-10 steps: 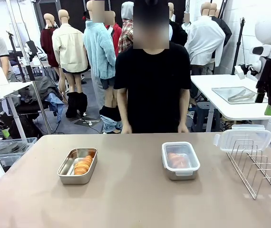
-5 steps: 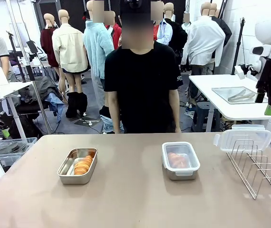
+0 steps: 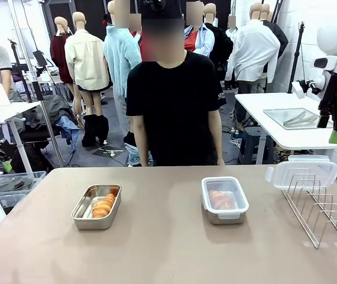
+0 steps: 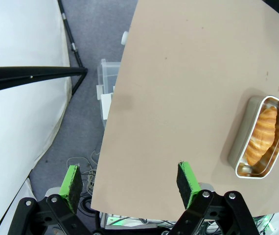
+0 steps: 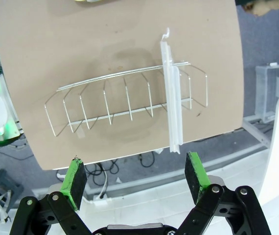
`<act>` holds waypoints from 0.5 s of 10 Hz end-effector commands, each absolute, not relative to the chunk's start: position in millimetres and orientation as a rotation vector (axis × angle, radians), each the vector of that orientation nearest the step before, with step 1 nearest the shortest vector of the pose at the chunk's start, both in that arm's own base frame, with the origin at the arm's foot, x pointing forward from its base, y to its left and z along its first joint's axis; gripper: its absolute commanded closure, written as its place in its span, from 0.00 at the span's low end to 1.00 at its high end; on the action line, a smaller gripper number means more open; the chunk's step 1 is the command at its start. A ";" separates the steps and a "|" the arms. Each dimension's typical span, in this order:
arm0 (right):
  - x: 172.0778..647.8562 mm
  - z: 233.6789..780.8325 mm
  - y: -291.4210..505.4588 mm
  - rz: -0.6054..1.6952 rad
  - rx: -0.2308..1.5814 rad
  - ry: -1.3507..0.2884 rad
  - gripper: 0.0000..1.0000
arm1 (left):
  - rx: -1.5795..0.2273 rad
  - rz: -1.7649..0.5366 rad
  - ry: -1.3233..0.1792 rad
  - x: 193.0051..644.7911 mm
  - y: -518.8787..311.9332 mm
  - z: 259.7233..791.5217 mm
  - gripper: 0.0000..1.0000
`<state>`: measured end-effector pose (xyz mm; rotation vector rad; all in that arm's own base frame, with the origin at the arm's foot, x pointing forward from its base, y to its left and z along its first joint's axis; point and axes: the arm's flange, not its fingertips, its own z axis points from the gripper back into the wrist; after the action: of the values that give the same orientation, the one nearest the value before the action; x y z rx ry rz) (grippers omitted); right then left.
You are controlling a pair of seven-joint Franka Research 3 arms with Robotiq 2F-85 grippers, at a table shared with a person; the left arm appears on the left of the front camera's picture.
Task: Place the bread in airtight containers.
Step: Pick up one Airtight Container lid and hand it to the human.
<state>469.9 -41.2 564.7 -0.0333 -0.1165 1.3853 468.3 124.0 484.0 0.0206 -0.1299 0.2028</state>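
The left gripper [image 4: 129, 188] hangs open above the table edge [image 4: 111, 147]. One roll [image 3: 103, 206] lies in an uncovered pan [image 3: 96, 206]; another roll [image 3: 221, 199] sits in the lidded pan [image 3: 224, 200]. A spare lid [image 3: 302, 173] stands in the rack [image 3: 322, 207]. The right gripper [image 5: 136, 177] is open.

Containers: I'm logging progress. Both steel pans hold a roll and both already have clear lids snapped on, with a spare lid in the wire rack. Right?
Not quite. In the front view only the right pan wears a clear lid; the left pan is open, its roll uncovered. Both do hold bread, and a lid stands in the wire rack.
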 end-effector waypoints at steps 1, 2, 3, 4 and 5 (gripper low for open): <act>478.8 553.5 -36.0 1.389 -0.108 -0.135 0.00 | 0.020 0.206 -0.132 467.7 125.0 484.5 0.00; 488.2 545.3 -34.5 1.404 -0.099 -0.110 0.00 | 0.020 0.206 -0.132 467.7 125.0 484.5 0.00; 498.6 534.7 -36.0 1.413 -0.096 -0.111 0.00 | 0.020 0.206 -0.132 467.7 125.0 484.5 0.00; 505.8 525.6 -38.3 1.413 -0.092 -0.107 0.00 | 0.020 0.206 -0.132 467.7 125.0 484.5 0.00; 512.2 516.3 -40.2 1.416 -0.070 -0.105 0.00 | 0.020 0.206 -0.132 467.7 125.0 484.5 0.00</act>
<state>505.9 -36.3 522.4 -0.0629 -0.1088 1.4007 468.4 124.0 484.0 0.0206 -0.1299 0.2028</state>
